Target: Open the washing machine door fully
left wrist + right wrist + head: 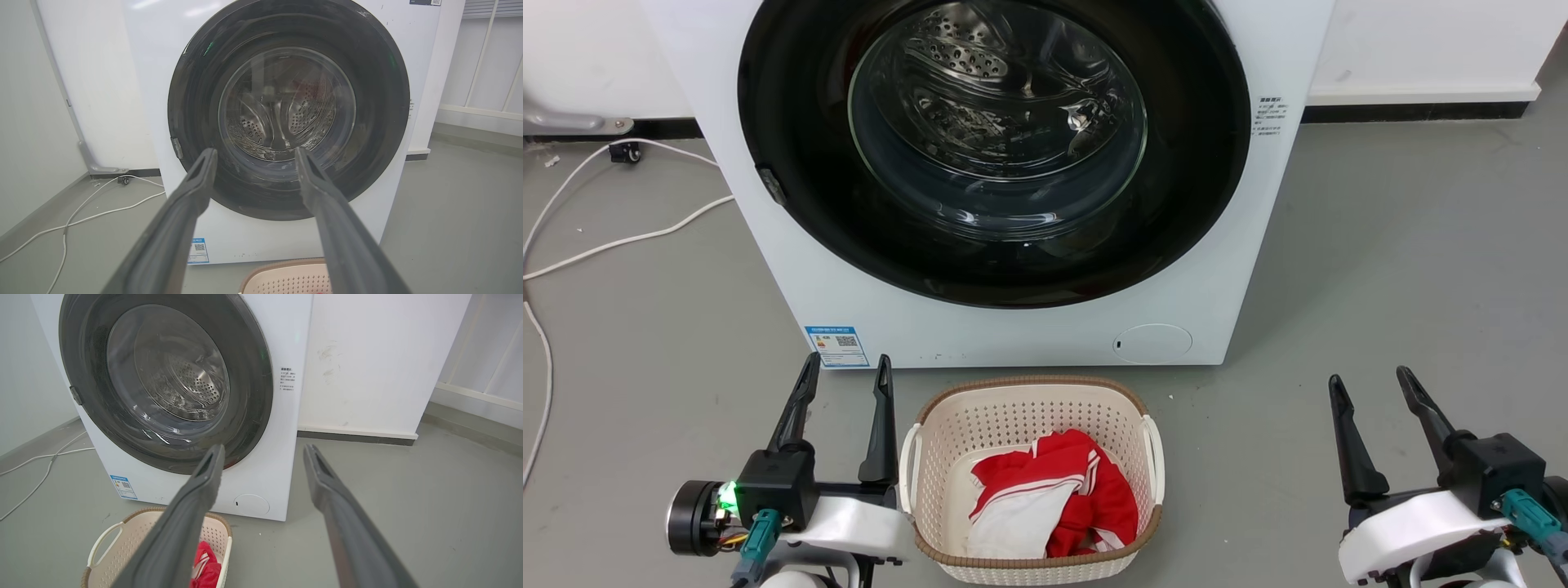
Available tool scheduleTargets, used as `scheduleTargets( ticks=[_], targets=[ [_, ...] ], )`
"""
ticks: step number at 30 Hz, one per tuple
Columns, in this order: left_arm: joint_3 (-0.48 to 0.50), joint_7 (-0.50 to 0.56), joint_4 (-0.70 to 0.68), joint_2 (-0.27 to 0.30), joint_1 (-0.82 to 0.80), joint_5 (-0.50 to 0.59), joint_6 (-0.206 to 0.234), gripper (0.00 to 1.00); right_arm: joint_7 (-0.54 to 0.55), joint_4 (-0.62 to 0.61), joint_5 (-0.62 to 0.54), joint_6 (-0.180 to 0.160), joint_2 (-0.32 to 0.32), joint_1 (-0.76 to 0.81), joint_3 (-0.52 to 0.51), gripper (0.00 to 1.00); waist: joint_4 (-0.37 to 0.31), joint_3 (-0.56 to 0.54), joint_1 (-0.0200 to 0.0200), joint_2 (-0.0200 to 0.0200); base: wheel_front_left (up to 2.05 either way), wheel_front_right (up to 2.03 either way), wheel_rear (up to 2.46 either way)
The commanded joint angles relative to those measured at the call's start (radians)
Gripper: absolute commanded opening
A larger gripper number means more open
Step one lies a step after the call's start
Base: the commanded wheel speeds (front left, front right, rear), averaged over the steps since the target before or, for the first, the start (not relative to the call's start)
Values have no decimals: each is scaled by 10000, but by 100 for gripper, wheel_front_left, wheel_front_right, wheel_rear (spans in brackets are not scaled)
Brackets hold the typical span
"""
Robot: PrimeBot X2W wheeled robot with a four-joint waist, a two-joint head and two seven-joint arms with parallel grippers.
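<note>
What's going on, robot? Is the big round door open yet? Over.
Left pincer open, empty; right pincer open, empty. Door shut, untouched. Basket on floor right in front of machine.

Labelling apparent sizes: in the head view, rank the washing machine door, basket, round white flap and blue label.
1. washing machine door, by far the largest
2. basket, though it sits nearer the camera
3. round white flap and blue label: too alike to rank

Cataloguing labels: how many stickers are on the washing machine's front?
3: a blue QR sticker at lower left, a text label right of the round black door, a dark label cut off at top right. Others may be hidden.
</note>
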Motion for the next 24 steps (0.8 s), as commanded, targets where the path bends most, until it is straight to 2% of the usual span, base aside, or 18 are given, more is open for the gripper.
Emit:
scheduleTargets(
  ticks=[1, 2, 3, 12, 13, 18, 20, 24],
  targets=[
    [25, -74, 33, -24, 30, 57, -30, 100, -25, 52, 152, -7, 6, -29, -28, 95, 6, 3, 0, -1, 0, 0, 0],
    [32, -74, 40, -30, 32, 57, -40, 100, -38, 76, 268, -7, 6, -36, -33, 37, 8, 1, 0, -1, 0, 0, 0],
    [38, -74, 47, -35, 36, 56, -44, 100, -58, 90, 291, -7, 6, -47, -22, 0, 9, -1, 0, -1, 0, 0, 0],
    [102, -74, 62, -77, 54, 80, -89, 100, -369, 298, 1231, -7, 6, -229, -57, 0, 13, 5, 0, -1, 0, 0, 0],
    [137, -74, 66, -88, 50, 84, -85, 100, -631, 515, 2852, -5, 7, -272, 52, 0, 12, 3, 0, -1, 0, 0, 0],
    [210, -74, 108, -121, 54, 17, -49, 100, -1353, 883, 5899, -5, 6, -607, 219, 0, 20, -1, 0, -1, 0, 0, 0],
    [237, -74, 116, -125, 42, 21, -48, 100, -1571, 1035, 7538, -5, 7, -828, 352, 0, 15, 11, 0, -1, 0, 0, 0],
    [285, -75, 96, -136, 2, 22, -40, 100, -1791, 1171, 11786, -3, 4, -1407, 559, 0, -16, 76, 0, -1, 0, 0, 0]
  ],
)
